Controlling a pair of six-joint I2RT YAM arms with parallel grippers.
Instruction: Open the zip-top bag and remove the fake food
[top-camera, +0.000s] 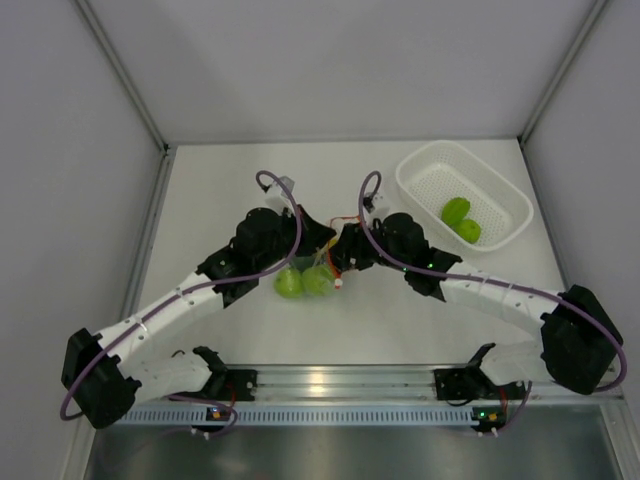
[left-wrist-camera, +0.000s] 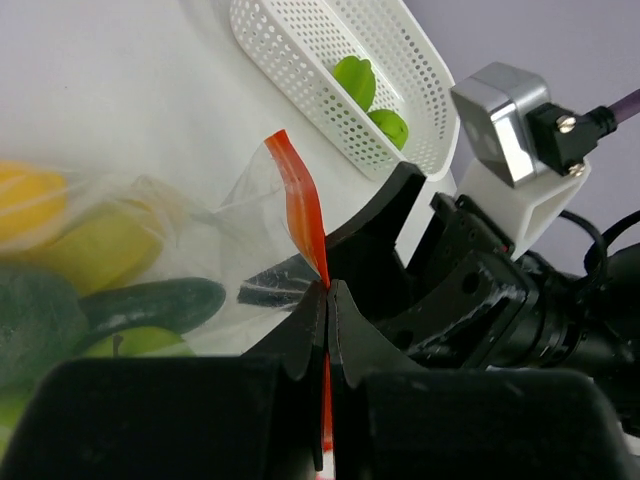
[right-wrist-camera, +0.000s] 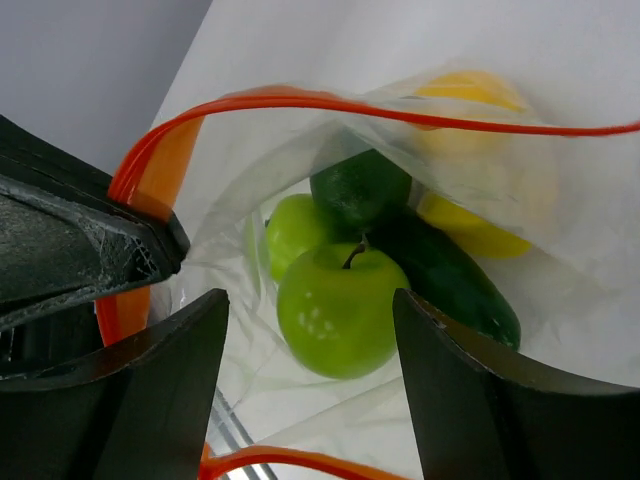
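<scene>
As viewed from above, places the small clear crinkly zip-top bag (top-camera: 312, 268) at mid-table, between the two wrists, on the white table top (top-camera: 400, 320). Finds the left gripper (left-wrist-camera: 327, 300) closed tight on the bag's orange-red zip strip (left-wrist-camera: 300, 215), holding one lip up. Finds the right gripper (right-wrist-camera: 311, 295) part-way open at the gaping mouth, clamping nothing that can be confirmed. Puts the glossy light-green plastic apple (right-wrist-camera: 335, 315) straight ahead between the right fingers, stem showing, with a gap visible on one side. Notes the dark-green plastic cucumber (right-wrist-camera: 450, 285) behind it, long axis slanting away to one side, and yellow plastic pieces (right-wrist-camera: 480, 110) deeper in. Judges the right arm nearer and free for the reach. Records two green pieces (top-camera: 460, 220) in the white perforated oval basket (top-camera: 420, 185), well apart from the bag.
</scene>
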